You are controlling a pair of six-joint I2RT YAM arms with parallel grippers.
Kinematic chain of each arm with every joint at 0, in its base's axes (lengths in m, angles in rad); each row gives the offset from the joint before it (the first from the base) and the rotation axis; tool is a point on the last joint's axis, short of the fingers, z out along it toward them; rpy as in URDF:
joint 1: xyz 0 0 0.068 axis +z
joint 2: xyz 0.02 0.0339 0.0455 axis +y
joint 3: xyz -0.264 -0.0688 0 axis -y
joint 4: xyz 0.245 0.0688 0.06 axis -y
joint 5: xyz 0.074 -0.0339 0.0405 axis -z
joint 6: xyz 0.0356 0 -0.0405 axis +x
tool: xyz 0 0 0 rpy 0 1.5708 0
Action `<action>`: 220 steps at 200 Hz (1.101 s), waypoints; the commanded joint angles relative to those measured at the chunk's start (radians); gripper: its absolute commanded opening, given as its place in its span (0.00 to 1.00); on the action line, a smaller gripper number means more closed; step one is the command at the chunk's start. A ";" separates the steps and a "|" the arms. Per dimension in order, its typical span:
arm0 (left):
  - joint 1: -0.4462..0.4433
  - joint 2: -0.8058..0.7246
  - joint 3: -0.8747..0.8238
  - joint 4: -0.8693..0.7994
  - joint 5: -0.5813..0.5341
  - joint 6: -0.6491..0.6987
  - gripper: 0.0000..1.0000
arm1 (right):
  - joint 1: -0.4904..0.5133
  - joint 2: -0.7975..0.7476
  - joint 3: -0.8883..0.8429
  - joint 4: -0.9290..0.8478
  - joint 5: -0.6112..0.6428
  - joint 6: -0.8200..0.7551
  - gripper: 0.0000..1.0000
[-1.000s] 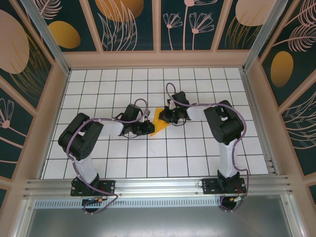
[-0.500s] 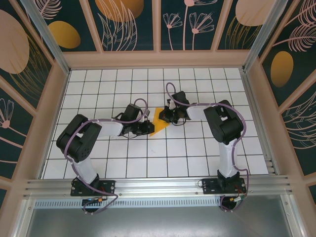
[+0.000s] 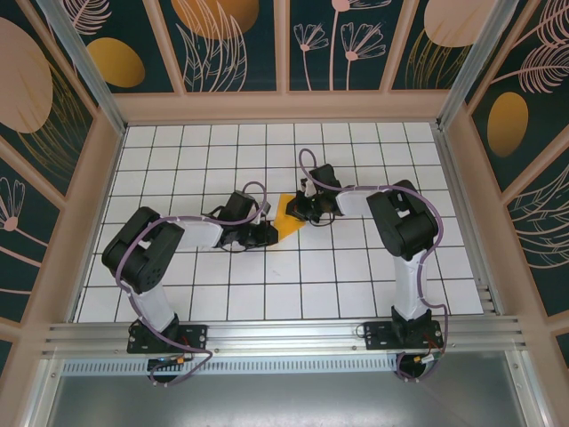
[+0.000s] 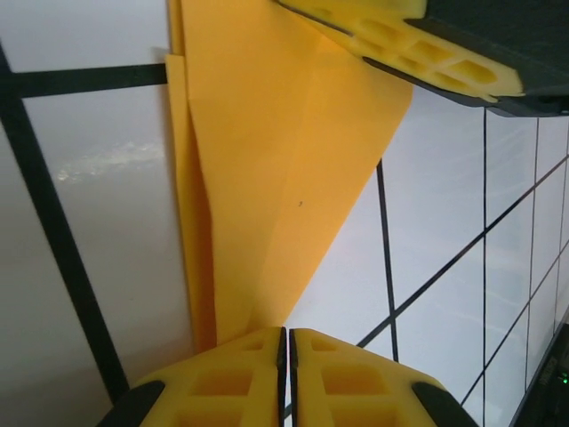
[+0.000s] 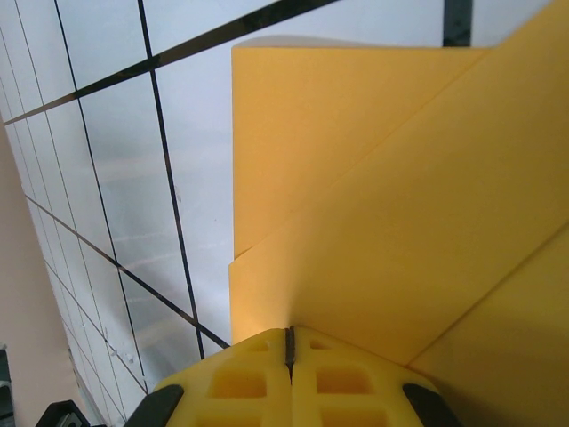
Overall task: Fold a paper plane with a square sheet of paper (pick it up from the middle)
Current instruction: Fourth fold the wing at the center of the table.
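Orange-yellow and creased into a pointed shape, the paper sheet (image 3: 286, 221) lies near the middle of the white gridded bench (image 3: 356, 285), stretched between the two arms. The left gripper (image 4: 286, 342) has its yellow fingers slightly open at the sheet's narrow tip. The right gripper (image 5: 289, 342) is pinched tight on the opposite, wider end, where folded layers overlap.

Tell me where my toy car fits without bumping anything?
Bare squares along the back wall, and between the left arm base and right arm base. Crowded middle: right gripper pinches the orange paper, left gripper slightly open beside it.
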 commanded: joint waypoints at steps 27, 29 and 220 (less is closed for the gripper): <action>-0.003 0.025 -0.030 -0.047 -0.037 0.005 0.14 | 0.003 0.134 -0.050 -0.138 0.166 -0.009 0.00; -0.004 0.026 -0.031 -0.046 -0.039 0.005 0.14 | 0.003 0.134 -0.050 -0.137 0.166 -0.008 0.00; -0.003 -0.006 0.039 0.071 -0.078 -0.073 0.14 | 0.003 0.145 -0.052 -0.139 0.160 -0.006 0.00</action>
